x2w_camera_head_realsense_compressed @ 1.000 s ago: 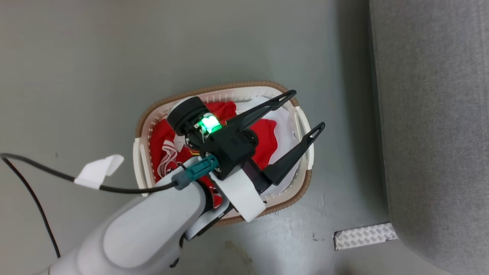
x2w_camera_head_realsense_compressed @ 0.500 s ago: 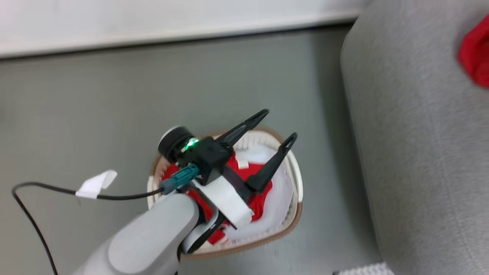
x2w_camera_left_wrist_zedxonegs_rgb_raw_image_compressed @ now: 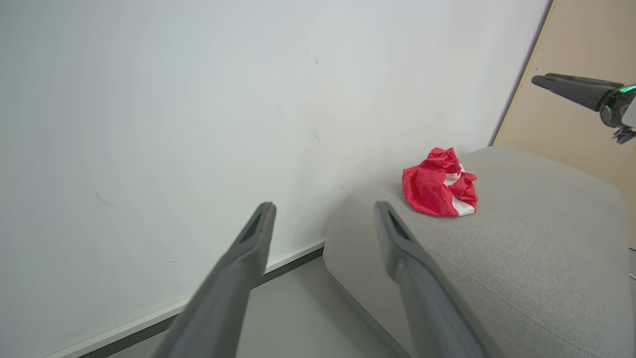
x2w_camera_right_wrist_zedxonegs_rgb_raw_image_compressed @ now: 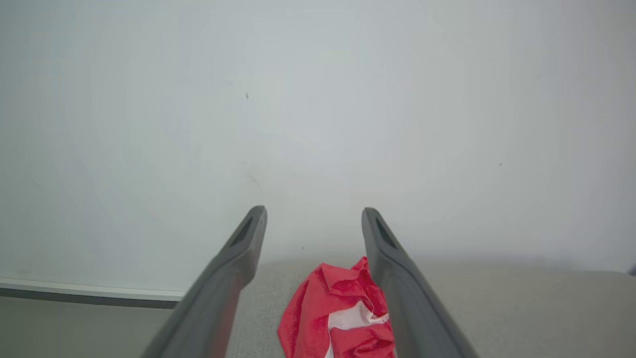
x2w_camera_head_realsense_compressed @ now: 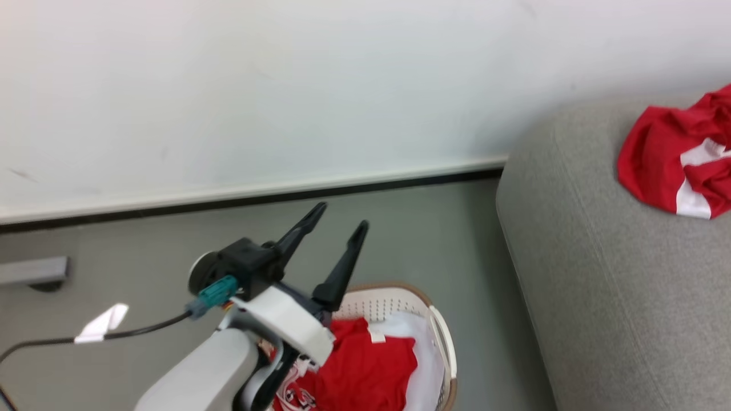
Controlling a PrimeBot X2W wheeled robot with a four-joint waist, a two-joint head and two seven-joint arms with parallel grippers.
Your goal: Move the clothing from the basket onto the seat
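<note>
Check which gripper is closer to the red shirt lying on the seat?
Right. The right gripper hangs over the seat, with the red shirt framed between its open fingers. The left gripper is off beside the seat, above the basket.

- A pale grey, rounded forearm (x2w_camera_head_realsense_compressed: 200,371) is capped by a white band (x2w_camera_head_realsense_compressed: 285,322).
- A black cable (x2w_camera_head_realsense_compressed: 143,330), marked with a white tape tag (x2w_camera_head_realsense_compressed: 103,321), is joined through a teal connector (x2w_camera_head_realsense_compressed: 216,290).
- The left gripper (x2w_camera_head_realsense_compressed: 342,216) is built from two long, dark, tapered fingers (x2w_camera_head_realsense_compressed: 341,268) with slotted tips.
- A green light (x2w_camera_left_wrist_zedxonegs_rgb_raw_image_compressed: 627,89) is lit on the body of the right gripper (x2w_camera_right_wrist_zedxonegs_rgb_raw_image_compressed: 313,214).
</note>
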